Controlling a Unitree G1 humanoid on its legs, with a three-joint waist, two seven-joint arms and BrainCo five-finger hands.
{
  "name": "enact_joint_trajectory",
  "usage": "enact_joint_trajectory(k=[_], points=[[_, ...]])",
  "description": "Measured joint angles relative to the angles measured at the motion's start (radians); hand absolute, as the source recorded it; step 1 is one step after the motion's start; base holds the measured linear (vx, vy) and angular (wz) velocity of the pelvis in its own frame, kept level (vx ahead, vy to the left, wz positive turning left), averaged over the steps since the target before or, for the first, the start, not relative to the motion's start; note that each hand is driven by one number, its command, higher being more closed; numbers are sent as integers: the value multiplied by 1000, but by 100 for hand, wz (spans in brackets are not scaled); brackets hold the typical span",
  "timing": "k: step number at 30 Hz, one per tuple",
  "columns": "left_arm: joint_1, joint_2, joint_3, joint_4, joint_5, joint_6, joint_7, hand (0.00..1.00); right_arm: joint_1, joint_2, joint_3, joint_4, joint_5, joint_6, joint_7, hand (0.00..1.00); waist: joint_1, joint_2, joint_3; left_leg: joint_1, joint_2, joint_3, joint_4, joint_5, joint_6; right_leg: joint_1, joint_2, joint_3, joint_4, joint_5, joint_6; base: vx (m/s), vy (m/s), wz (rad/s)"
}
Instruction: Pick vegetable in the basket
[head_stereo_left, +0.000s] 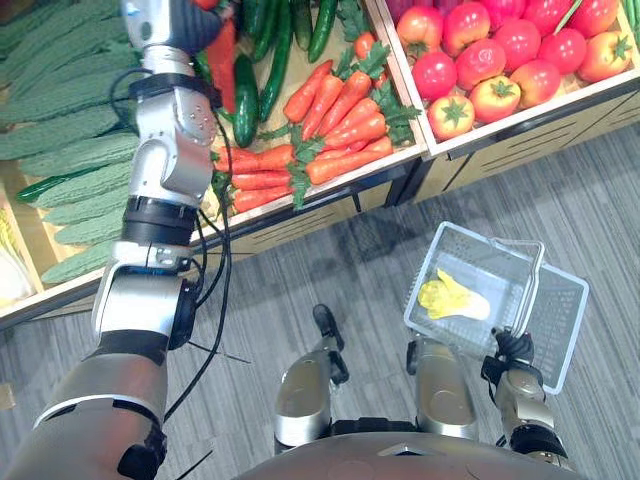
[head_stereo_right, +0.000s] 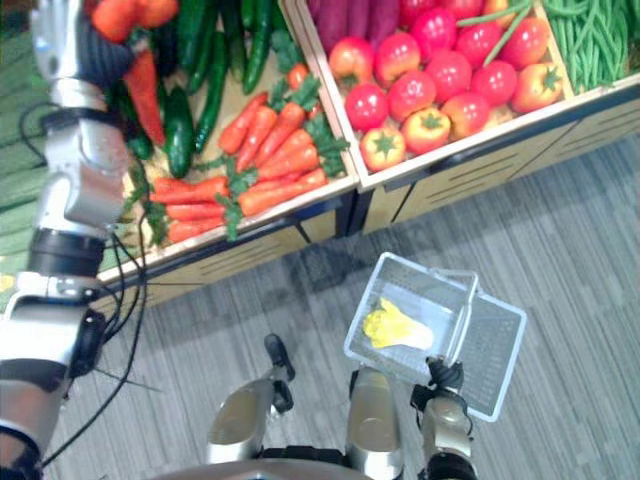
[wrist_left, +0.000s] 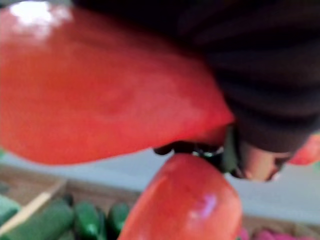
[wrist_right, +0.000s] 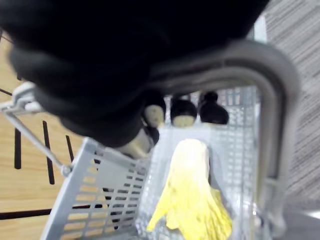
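Note:
My left hand (head_stereo_left: 185, 22) is up over the shelf's cucumber and carrot crate, shut on a long red carrot (head_stereo_left: 222, 62) that hangs below it. Close up, the glossy red carrot (wrist_left: 100, 90) lies against the hand's dark cover, with a second red one (wrist_left: 187, 205) beside it. My right hand (head_stereo_left: 514, 350) is low at the right, fingers curled round the grey handle (wrist_right: 272, 90) of a white mesh basket (head_stereo_left: 470, 250) held above the floor. A yellow-white cabbage (head_stereo_left: 455, 298) lies inside the basket.
The sloped shelf holds crates of carrots (head_stereo_left: 330, 130), cucumbers (head_stereo_left: 262, 70), tomatoes (head_stereo_left: 500, 60), bitter gourds (head_stereo_left: 70, 120) and green beans (head_stereo_right: 590, 40). The shelf's wooden front edge (head_stereo_left: 300, 215) runs across above the grey carpet (head_stereo_left: 350, 270).

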Motion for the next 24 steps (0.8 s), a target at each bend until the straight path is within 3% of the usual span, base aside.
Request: enact_joint_trajectory(k=[3,5,7,9,10,11,12,13,14,17,19,20,21,22,24], points=[[145,-13,-81,-131,-1,-64,0,100,69,6,2,-49,-6,3,4,100,-27,-9,-78,32,-12,4,-24,-3,-1,22,0,7,-6,-13,8,25,5,-6],[267,-72,-128,-207,-1,-116,-6,100,124,38,18,-134,-5,8,5,100,-47,-15,-99,77,-19,45,-31,-15,-2,36,5,52,-6,-13,10,35,18,-51],[382,-136,-144,-243,-3,-147,-17,100,147,44,74,-198,-5,8,10,100,-46,-22,-107,121,-17,126,-12,-46,-8,30,14,101,4,-13,11,-2,25,-127],[486,-203,-145,-282,-7,-169,-42,100,136,42,111,-254,-6,9,15,100,-55,-13,-112,136,3,225,32,-80,-4,-1,-22,-69,41,-71,-59,6,33,-156],[543,-232,-139,-313,-14,-177,-52,100,134,42,142,-288,-6,8,19,100,-53,-10,-115,151,25,295,65,-103,-8,-21,-67,-259,88,-88,-116,105,46,-192],[597,-256,-123,-339,-19,-185,-56,100,134,42,175,-318,-7,8,29,100,-44,-10,-116,191,42,371,87,-121,-22,-17,-108,-428,130,-70,-152,133,33,-204],[623,-272,-111,-352,-20,-187,-56,100,136,42,192,-336,-8,8,34,100,-39,-11,-118,215,47,410,94,-128,-31,-15,-123,-491,153,-44,-165,168,-39,-198],[674,-314,-82,-379,-20,-193,-57,100,137,38,222,-369,-26,8,51,100,-44,-1,-124,253,65,479,108,-135,-41,-22,-104,-510,178,-37,-132,171,-111,-172],[707,-364,-76,-398,-21,-202,-65,100,154,32,243,-415,-43,8,67,100,-54,14,-134,279,78,526,125,-135,-41,-26,-66,-473,172,-42,-126,166,-141,-161],[728,-429,-78,-420,-21,-238,-79,100,178,16,290,-518,-45,7,110,100,-61,42,-152,315,130,588,192,-134,-41,-37,16,-369,148,-51,-135,156,-175,-134],[722,-427,-79,-420,-45,-251,-79,100,182,15,327,-578,-44,6,133,100,-72,36,-156,300,214,559,378,-130,-22,-31,57,-306,127,-56,-142,101,-107,-117],[723,-430,-80,-419,-56,-253,-83,100,188,10,348,-616,-43,5,147,100,-73,35,-155,272,273,474,530,-100,36,-12,89,-253,109,-60,-154,92,-55,-98],[724,-430,-81,-418,-61,-254,-85,100,189,3,362,-629,-42,4,152,100,-69,35,-155,250,286,399,592,-117,49,-1,94,-229,103,-64,-159,123,-44,-150],[727,-429,-87,-415,-82,-256,-88,100,175,-23,406,-654,-38,-2,163,100,-62,36,-156,166,228,165,669,-215,20,9,116,-149,96,-79,-183,125,-7,-133],[735,-432,-98,-389,-91,-256,-88,100,158,-31,441,-662,-32,-5,172,100,-37,35,-155,95,138,-13,680,-307,36,41,141,-55,72,-75,-194,116,26,-161]])
